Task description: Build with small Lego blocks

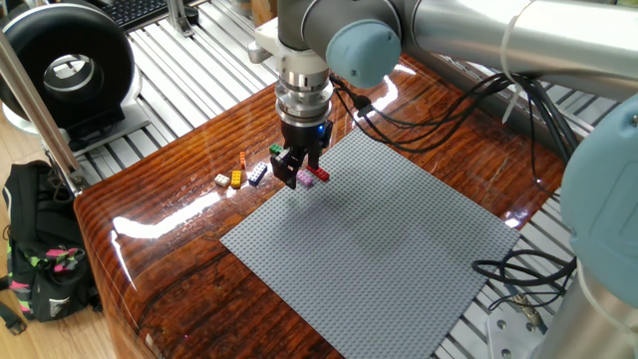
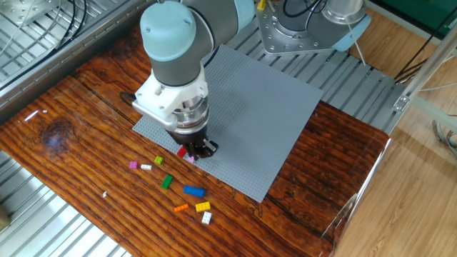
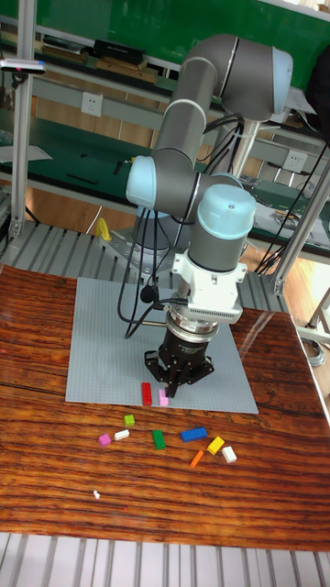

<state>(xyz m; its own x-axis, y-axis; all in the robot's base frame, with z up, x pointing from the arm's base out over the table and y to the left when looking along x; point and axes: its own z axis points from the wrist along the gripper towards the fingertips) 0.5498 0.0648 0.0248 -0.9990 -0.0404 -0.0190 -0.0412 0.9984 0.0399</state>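
Gripper (image 3: 174, 378): black, two-finger, pointing down over near edge of grey baseplate (image 2: 264, 107). Fingers close together just beside pink brick (image 3: 163, 397), not clamped on it.
Red brick (image 3: 147, 393): upright on baseplate edge, touching or just beside pink one.
Loose Lego blocks on table, off the plate, near gripper:
- green block (image 2: 167, 182), small yellow-green block (image 2: 158, 161)
- blue block (image 2: 193, 191)
- orange block (image 2: 181, 208), yellow block (image 2: 203, 207), white block (image 2: 206, 218), clustered
- pink-purple block (image 2: 133, 165) w/ white piece (image 2: 146, 167) beside it
Obstruction: arm wrist hides much of the fingers in the other fixed view.
Table (image 2: 78, 143): glossy dark wood, strong glare.
Surrounds: ribbed metal frame (image 1: 189, 70); black cables (image 1: 518, 269) at plate's far corner; black round fan (image 1: 65, 65); black backpack (image 1: 40, 259) on floor; green wall & shelving behind in tall view.
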